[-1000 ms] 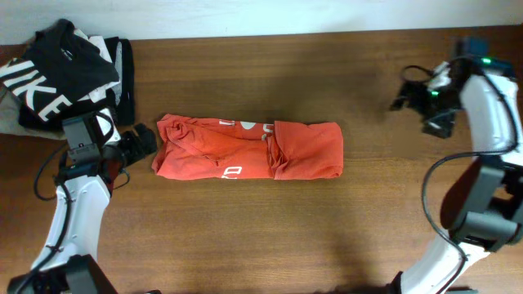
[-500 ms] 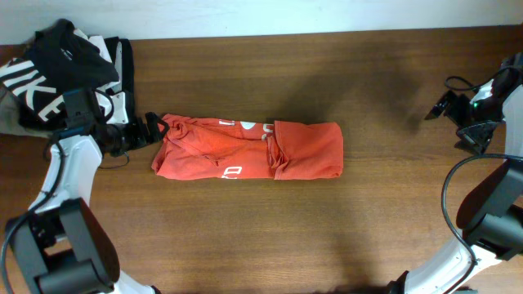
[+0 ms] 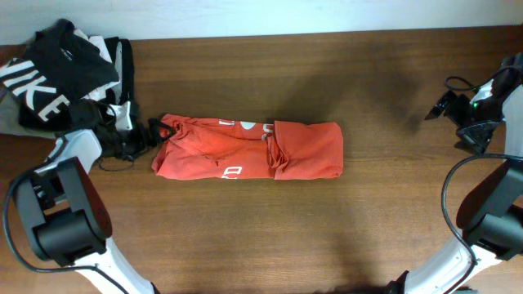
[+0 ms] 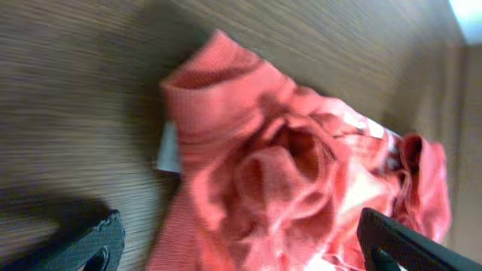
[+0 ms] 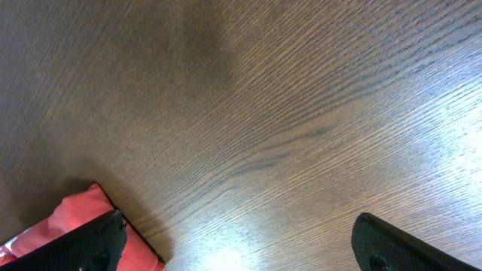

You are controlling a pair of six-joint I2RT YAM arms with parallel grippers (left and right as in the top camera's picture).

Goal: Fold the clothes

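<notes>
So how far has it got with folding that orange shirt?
The red-orange T-shirt already lies folded into a long band. The left gripper is open at its left end, gripping nothing; the right gripper is open, far off near the right edge of the table. Likely left: folding the band across into a compact packet.

black garment (image 3: 69,55), white letters "IKE"

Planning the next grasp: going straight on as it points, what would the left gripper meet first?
Probably the near end of the red-orange T-shirt, lying right ahead of the open left gripper; the exact gap is unclear.
</notes>
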